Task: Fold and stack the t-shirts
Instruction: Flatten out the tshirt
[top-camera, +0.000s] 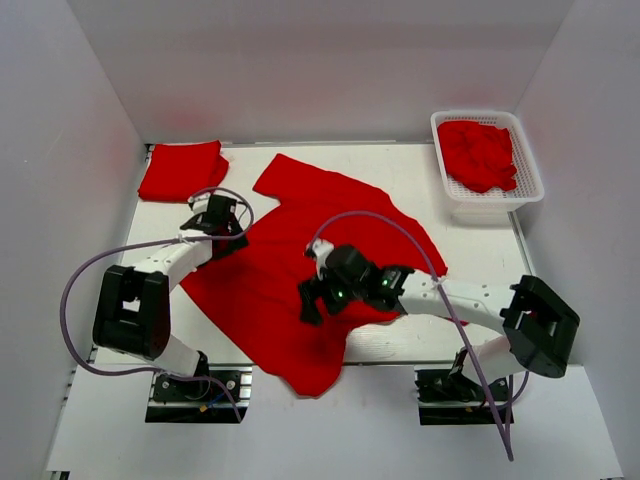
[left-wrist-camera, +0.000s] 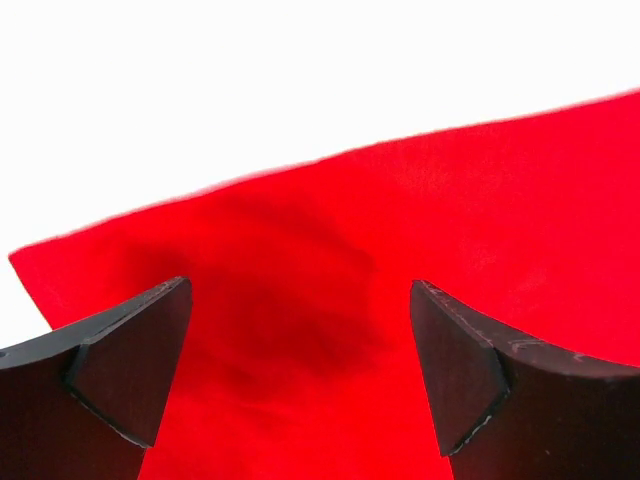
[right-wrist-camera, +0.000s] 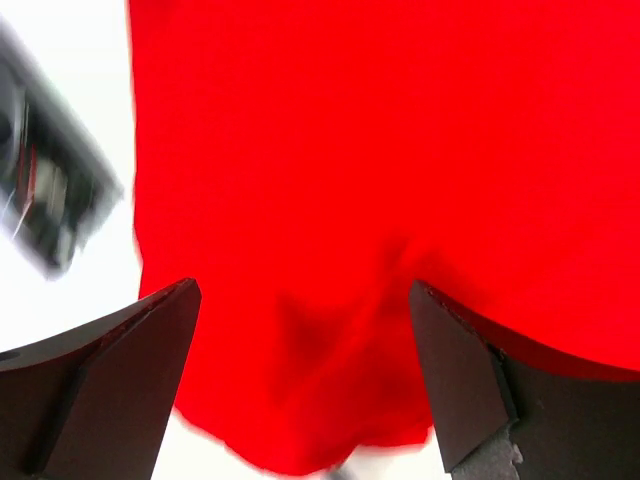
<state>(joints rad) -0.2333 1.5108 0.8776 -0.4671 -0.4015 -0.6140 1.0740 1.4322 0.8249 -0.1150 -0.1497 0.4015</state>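
The main risk is a bad grab. Both pincers are spread wide over one loose layer of cloth, so closing too high would catch nothing, and closing on a wrinkle would fold the shirt crooked. The spread shirt (top-camera: 290, 260) lies slanted across the middle of the surface (top-camera: 400, 170), with its near end hanging past the front edge. A pull towards the arms could drag it off.

The left pincer (top-camera: 222, 218) sits at the shirt's left border. In its wrist view the left pincer (left-wrist-camera: 300, 288) has red cloth filling the gap between the fingers, with the cloth's edge just beyond and bare white past it. The right pincer (top-camera: 310, 298) is over the shirt's lower middle. From its own camera the right pincer (right-wrist-camera: 300, 290) straddles a small bunched ridge near a hem. I cannot tell whether the left one touches the cloth; the right one is clear above it.

A folded shirt (top-camera: 180, 170) rests at the far left corner, well apart. More red shirts (top-camera: 480, 155) are piled in the basket (top-camera: 532, 190) at the far right.
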